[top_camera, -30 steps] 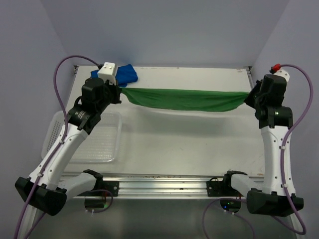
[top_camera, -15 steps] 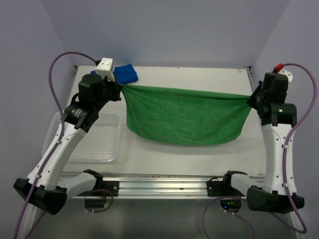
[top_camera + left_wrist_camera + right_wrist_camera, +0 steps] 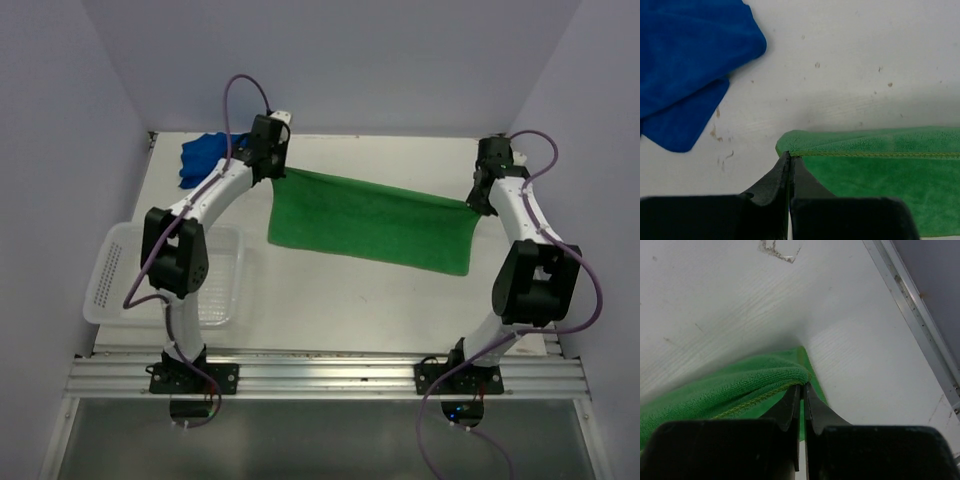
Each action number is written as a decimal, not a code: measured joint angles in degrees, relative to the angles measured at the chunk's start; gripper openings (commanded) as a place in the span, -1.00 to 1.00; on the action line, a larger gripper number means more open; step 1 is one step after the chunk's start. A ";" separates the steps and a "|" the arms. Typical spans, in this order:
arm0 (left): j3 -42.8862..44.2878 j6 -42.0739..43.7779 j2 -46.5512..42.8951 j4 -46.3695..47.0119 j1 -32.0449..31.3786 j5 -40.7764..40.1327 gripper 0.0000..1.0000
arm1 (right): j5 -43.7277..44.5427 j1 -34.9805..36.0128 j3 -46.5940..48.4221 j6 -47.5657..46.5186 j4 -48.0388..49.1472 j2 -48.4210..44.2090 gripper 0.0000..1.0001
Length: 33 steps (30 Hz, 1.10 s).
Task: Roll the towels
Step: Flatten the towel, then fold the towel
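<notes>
Green cloth fills the middle of the white table (image 3: 340,290): the green towel (image 3: 370,220) is held up and spread out wide, its far edge running in a slant from the far left down toward the right. The left gripper (image 3: 277,172) holds the far left corner. In the left wrist view its two dark fingers (image 3: 775,180) are pressed together with no gap, the towel's hemmed corner (image 3: 790,147) pinched at their tips well above the tabletop. The right gripper (image 3: 474,203) holds the far right corner in the same way. In the right wrist view its jaws are closed on a folded bit of the green edge (image 3: 785,374), with the table's metal side rail (image 3: 920,325) close by on the right. Both arms reach far across the table, so the towel spans the space between them. The blue towel (image 3: 203,160) lies crumpled in the far left corner of the table, just left of the left gripper and apart from the green towel; bare table shows between the two cloths in the left wrist view. A white perforated plastic basket (image 3: 110,275) sits at the near left edge of the table, well apart from both towels, with the left arm's elbow over its right side.
</notes>
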 measured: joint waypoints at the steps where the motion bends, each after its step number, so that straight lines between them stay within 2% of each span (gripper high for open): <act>1: 3.17 0.37 2.47 0.17 0.00 -0.33 -1.00 | 0.48 0.00 0.28 -0.02 0.59 0.76 -1.00; 4: 8.87 1.53 6.64 0.31 0.07 -0.96 -1.00 | 1.03 -0.02 2.16 -0.26 2.89 2.86 -1.00; 6: 9.20 2.16 7.13 0.63 0.13 -1.31 -1.00 | 1.01 -0.02 3.34 -0.61 4.13 3.82 -1.00; 14: 2.03 4.15 7.23 3.34 0.48 -1.22 -1.00 | 0.85 0.00 1.36 -2.16 7.72 5.35 -1.00; 26: 1.44 4.83 7.87 5.88 0.92 -0.31 -1.00 | -0.90 -0.02 -5.33 -4.79 7.23 3.69 -1.00; 33: -2.80 5.55 7.85 8.09 0.94 0.74 -1.00 | -1.27 -0.02 -10.08 -5.86 7.26 0.98 -1.00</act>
